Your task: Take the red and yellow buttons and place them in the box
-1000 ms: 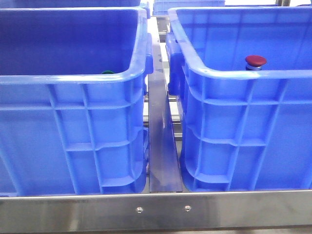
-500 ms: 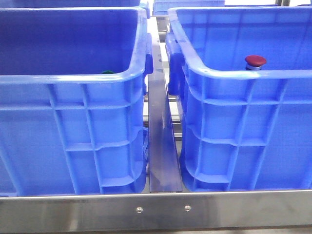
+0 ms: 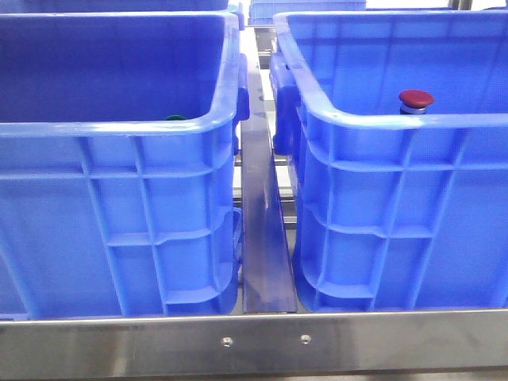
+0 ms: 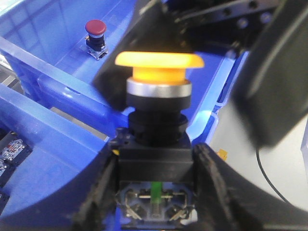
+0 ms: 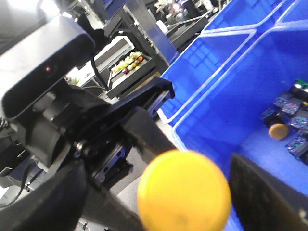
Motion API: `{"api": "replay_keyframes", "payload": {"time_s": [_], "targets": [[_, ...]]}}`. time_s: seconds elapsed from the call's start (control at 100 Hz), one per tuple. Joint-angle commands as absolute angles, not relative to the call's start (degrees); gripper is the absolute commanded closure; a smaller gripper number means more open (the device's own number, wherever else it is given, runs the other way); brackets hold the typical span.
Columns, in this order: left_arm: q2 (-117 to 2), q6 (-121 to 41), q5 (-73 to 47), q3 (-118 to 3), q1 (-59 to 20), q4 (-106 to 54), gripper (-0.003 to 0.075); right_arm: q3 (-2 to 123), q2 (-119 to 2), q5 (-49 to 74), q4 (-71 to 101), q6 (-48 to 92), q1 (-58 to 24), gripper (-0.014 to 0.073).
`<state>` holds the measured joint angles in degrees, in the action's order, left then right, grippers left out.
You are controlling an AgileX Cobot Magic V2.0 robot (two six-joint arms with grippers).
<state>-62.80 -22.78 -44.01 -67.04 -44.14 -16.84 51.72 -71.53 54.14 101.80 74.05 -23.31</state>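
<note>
Across the front of the steel bench stand two deep blue crates side by side. The box (image 3: 381,119) on the robot's right has the red button (image 3: 416,99) standing upright on its floor. The other crate (image 3: 119,127) shows only a sliver of green cap (image 3: 175,117) over its near rim. Neither arm appears in the front view.

The wrist views show the arms meeting in the air, off to the side of the crates. The left gripper (image 4: 156,192) is clamped on the black body of the yellow button (image 4: 159,67), cap upward. The right gripper (image 5: 159,202) straddles that cap, its fingers spread with a visible gap on each side, so it grips nothing.

This looks like a hand-over, and the risk lies there. If the left lets go before the right has closed, the button drops outside the box. The domed cap is also a poor hold: closing on it could squeeze the button out or tilt it.
</note>
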Motion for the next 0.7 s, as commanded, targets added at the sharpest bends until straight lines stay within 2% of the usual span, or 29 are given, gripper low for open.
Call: {"api": "replay_keyframes", "payload": {"time_s": [0.0, 0.19, 0.26, 0.34, 0.41, 0.58, 0.63, 0.69], "targets": [[-61.6, -22.2, -40.8, -68.7, -44.5, -18.0, 0.0741, 54.5, -71.5, 55.6, 108.3, 74.3, -24.0, 0.0048], [-61.6, -22.2, -40.8, -68.7, -44.5, -18.0, 0.0741, 54.6, -71.9, 55.6, 108.3, 74.3, -24.0, 0.0344], [-61.6, -22.2, -40.8, -68.7, -44.5, -18.0, 0.074, 54.6, -71.9, 55.6, 108.2, 74.3, -24.0, 0.0402], [-61.6, -22.2, -40.9, -68.7, -44.5, -18.0, 0.0706, 54.6, -71.9, 55.6, 108.1, 74.3, -24.0, 0.0412], [-61.6, -22.2, -41.0, -68.7, -44.5, -18.0, 0.0604, 54.6, -71.9, 55.6, 107.9, 74.3, -24.0, 0.0412], [-61.6, -22.2, -40.8, -68.7, -44.5, -18.7, 0.0213, 54.6, -71.9, 55.4, 107.5, 74.3, -23.9, 0.0412], [-61.6, -22.2, -40.8, -68.7, -44.5, -18.7, 0.0148, 54.6, -71.9, 55.1, 107.5, 74.3, -23.9, 0.0412], [-61.6, -22.2, -40.8, -68.7, -44.5, -18.7, 0.0118, 54.6, -71.9, 54.1, 107.4, 74.9, -23.9, 0.0412]]}}
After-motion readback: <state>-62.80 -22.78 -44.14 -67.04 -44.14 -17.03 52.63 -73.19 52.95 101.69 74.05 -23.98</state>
